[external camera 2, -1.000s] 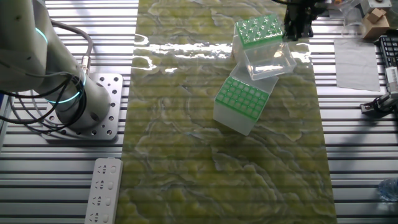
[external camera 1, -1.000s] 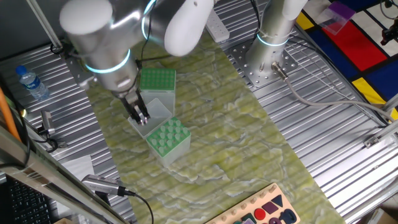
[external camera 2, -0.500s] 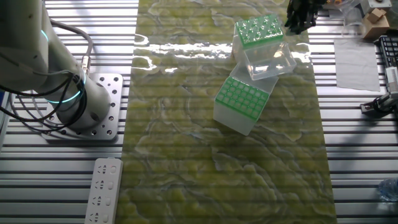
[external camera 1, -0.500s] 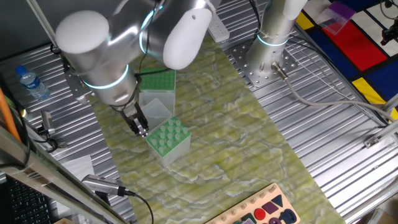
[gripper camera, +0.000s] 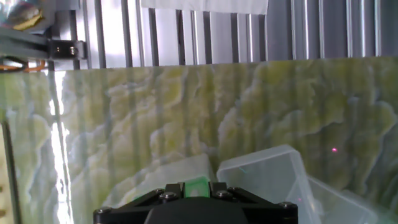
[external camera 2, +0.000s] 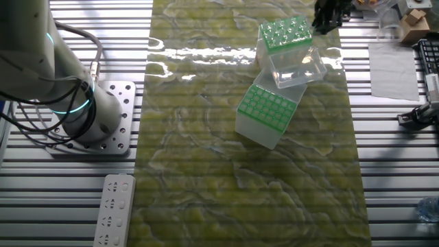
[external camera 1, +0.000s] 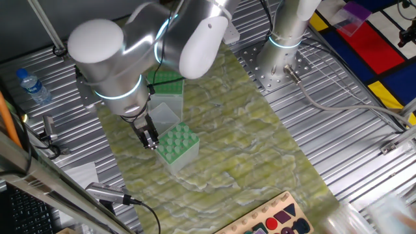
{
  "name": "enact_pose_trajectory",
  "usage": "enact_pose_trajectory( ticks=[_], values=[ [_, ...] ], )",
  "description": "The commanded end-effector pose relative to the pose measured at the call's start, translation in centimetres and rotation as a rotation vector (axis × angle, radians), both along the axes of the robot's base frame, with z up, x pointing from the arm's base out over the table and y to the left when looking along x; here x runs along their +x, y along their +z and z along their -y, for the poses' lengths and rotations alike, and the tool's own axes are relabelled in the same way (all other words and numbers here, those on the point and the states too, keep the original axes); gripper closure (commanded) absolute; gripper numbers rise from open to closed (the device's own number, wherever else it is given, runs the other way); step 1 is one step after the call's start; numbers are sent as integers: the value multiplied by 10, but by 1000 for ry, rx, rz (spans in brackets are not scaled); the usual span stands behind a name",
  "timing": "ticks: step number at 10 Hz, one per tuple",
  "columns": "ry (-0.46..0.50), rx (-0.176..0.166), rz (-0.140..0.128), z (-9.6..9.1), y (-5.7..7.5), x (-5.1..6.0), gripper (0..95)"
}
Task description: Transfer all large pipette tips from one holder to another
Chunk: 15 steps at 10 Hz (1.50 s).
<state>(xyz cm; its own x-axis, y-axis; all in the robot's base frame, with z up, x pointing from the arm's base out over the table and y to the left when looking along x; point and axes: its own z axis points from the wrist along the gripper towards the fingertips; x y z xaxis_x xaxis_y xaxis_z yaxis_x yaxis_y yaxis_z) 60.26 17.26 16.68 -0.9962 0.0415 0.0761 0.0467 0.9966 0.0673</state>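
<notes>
Two green-topped holders stand on the mat with a clear plastic lid (external camera 1: pixel 166 114) (external camera 2: pixel 296 67) between them. The holder (external camera 1: pixel 176 145) (external camera 2: pixel 284 34) nearest my gripper carries pale large pipette tips (external camera 1: pixel 174 142) (external camera 2: pixel 281 30) in its top. The other holder (external camera 1: pixel 166 83) (external camera 2: pixel 268 113) shows a grid of holes and is partly hidden by my arm in one fixed view. My gripper (external camera 1: pixel 150 139) (external camera 2: pixel 327 15) hangs just beside the tip-filled holder, off its outer edge. Its fingers look close together, and whether they hold anything is unclear. The hand view shows the gripper body, a sliver of green and the lid (gripper camera: pixel 267 174).
A green-yellow mat (external camera 1: pixel 247 143) (external camera 2: pixel 206 171) covers the ridged metal table. A water bottle (external camera 1: pixel 31 86) and a black clamp (external camera 2: pixel 418 115) lie off the mat on the gripper's side. A power strip (external camera 2: pixel 114 209) and a wooden shape board (external camera 1: pixel 279 220) lie further off.
The gripper has moved from above the clear lid to the outer side of the tip-filled holder. Holders and lid have not moved.
</notes>
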Motion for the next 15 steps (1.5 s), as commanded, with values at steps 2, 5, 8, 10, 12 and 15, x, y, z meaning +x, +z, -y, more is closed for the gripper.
enact_pose_trajectory(
  ticks=[2, 5, 8, 10, 12, 15],
  values=[
    [108, -16, -10, -1, 1, 1, 760],
    [118, -7, -23, -1, 1, 1, 760],
    [66, -11, -8, -1, 1, 1, 760],
    [38, -14, -1, -10, -2, 2, 760],
    [17, -17, 3, -18, -4, 1, 760],
    [8, -18, 3, -22, -6, 1, 760]
  ],
)
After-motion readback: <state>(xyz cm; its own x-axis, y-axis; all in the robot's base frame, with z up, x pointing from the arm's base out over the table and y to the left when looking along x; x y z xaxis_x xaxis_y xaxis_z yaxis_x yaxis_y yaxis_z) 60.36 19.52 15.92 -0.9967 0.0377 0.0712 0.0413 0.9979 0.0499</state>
